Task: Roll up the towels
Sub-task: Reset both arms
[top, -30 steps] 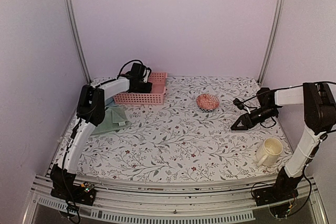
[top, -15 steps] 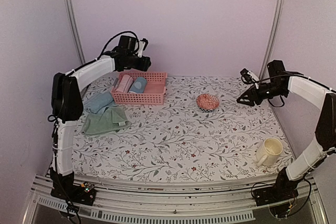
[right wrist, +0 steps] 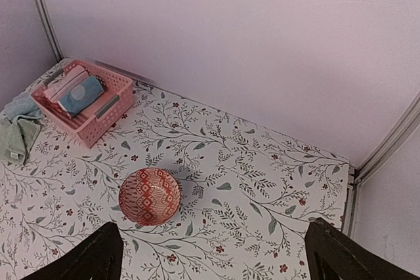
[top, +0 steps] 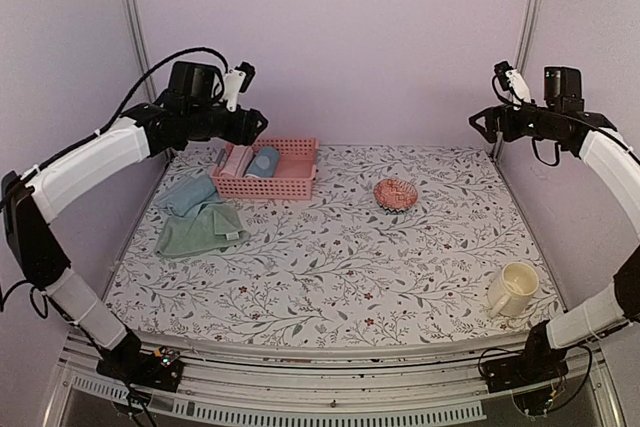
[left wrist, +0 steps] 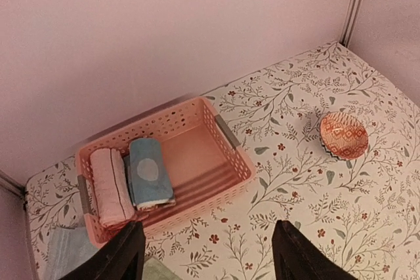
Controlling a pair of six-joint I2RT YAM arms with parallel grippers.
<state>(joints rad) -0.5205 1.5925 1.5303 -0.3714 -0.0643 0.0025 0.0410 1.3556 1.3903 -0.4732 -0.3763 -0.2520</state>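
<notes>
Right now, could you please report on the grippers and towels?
Left gripper and right gripper open, empty, high above table. Pink towel, spotted blue towel rolled in pink basket; light blue towel, sage green towel outside it. Nothing in the way.

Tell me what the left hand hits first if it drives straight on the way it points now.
Likely the pink basket, towards its right end: the left hand has open fingers pointing that way, nothing between. Depth is unclear, so the floral table just in front could come first.
</notes>
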